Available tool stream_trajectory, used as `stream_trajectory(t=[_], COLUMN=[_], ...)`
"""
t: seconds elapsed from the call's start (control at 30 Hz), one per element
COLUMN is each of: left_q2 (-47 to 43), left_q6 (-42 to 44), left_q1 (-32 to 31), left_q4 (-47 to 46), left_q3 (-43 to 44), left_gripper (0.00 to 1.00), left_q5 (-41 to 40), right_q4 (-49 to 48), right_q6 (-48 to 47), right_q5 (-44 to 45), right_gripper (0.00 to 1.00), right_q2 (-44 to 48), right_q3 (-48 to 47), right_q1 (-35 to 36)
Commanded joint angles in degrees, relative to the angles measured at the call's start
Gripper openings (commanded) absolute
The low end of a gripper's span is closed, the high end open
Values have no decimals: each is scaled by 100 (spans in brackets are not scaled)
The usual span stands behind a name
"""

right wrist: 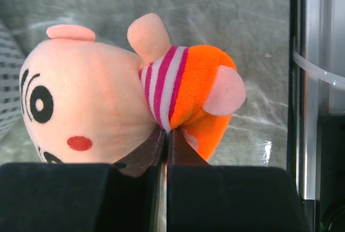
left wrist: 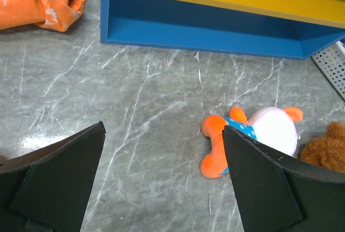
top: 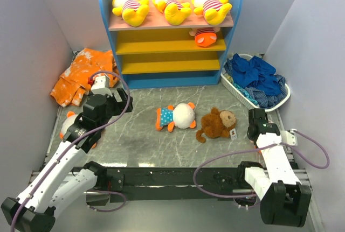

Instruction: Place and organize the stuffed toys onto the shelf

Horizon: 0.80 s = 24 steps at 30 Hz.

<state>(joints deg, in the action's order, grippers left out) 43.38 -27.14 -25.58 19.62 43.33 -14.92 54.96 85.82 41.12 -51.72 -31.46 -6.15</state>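
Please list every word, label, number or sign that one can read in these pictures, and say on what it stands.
No text here can be read.
small white tag beside the brown monkey: it has dark marks, but they are too small to read.
shelf: no writing is visible on it.

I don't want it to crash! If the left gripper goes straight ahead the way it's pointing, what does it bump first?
Probably the shelf; depth is hard to judge.
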Motion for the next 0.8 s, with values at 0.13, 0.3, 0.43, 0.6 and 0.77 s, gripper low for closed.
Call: stream_trajectory(t=[0.13,0.3,0.43,0.6,0.77], left_q2=[-136,-382,-453,-462,-453], left_q6=[42,-54,-441,-906,-1180], left_q1=[1,1,1,1,1], left_q4=[-160,-485,-634,-854,-1117], left_q3=[44,-9,166,281,193], left_gripper=[96,97,97,97,97], left_q5=[-266,330,963,1913,2133], right_q4=[16,-13,278,-211,-802], right_q6=[-820,-638,20,689,1559], right_q5=[-94,-588,-614,-922,-475], right_gripper=[0,0,0,0,0], right_q2=[927,928,611,365,-46], right_q3=[-1037,-1589,-2188,-2391,-2548], right_q1=[457,1394,2334,3364,4786])
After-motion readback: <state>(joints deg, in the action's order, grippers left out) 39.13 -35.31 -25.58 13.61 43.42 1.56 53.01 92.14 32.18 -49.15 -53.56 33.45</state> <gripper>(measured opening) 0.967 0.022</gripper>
